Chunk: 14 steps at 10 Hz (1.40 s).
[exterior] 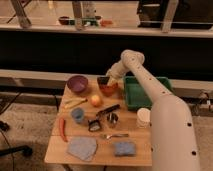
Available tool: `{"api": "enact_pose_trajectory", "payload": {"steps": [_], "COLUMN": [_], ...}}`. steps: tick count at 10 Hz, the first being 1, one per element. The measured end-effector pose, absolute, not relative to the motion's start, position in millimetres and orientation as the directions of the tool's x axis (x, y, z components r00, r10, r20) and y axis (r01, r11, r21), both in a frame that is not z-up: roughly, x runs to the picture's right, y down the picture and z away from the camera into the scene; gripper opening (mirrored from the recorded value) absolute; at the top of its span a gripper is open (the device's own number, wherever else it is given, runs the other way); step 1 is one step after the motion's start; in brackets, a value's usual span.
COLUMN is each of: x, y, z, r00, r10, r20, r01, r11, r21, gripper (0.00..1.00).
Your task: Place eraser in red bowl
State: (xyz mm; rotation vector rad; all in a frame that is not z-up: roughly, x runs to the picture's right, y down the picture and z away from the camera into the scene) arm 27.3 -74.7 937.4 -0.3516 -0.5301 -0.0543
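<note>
The orange-red bowl [108, 90] stands at the back middle of the wooden table [135, 132], between the purple bowl [76, 83] and the green tray [146, 93]. My gripper [106, 81] hangs right over the red bowl, reaching down from the white arm [145, 80]. A small dark shape [103, 80] sits at the gripper's tip just above the bowl's far left rim. I cannot tell whether it is the black eraser or part of the gripper. No eraser lies anywhere else on the table.
On the table are an orange fruit [96, 100], a yellow item [74, 103], a black-handled tool [107, 110], a blue cup [77, 115], a metal cup [112, 119], a white cup [144, 117], a red chili [62, 129], a grey cloth [82, 148] and a blue sponge [124, 148].
</note>
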Motion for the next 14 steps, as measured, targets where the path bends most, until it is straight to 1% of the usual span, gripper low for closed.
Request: {"api": "enact_pose_trajectory", "payload": {"steps": [2, 3, 4, 6, 7, 8, 9, 10, 14], "x": [27.9, 26.6, 26.8, 28.4, 28.5, 28.6, 28.6, 28.5, 28.6], "y": [-82.9, -82.2, -82.6, -82.3, -82.3, -82.2, -81.8, -81.9, -81.9], "z": [939.2, 940.0, 939.7, 940.0, 940.0, 940.1, 940.4, 940.3, 940.4], "r00": [0.868, 0.868, 0.868, 0.869, 0.869, 0.869, 0.869, 0.869, 0.869], "r10": [0.032, 0.032, 0.031, 0.032, 0.032, 0.032, 0.032, 0.032, 0.032], "r20": [0.495, 0.496, 0.496, 0.494, 0.494, 0.494, 0.494, 0.494, 0.494], "r01": [0.143, 0.145, 0.145, 0.144, 0.144, 0.143, 0.143, 0.144, 0.144], "r11": [0.939, 0.938, 0.939, 0.939, 0.939, 0.939, 0.938, 0.938, 0.938], "r21": [-0.312, -0.314, -0.313, -0.314, -0.314, -0.314, -0.314, -0.314, -0.314], "gripper": [0.14, 0.17, 0.22, 0.45, 0.55, 0.63, 0.75, 0.79, 0.80]}}
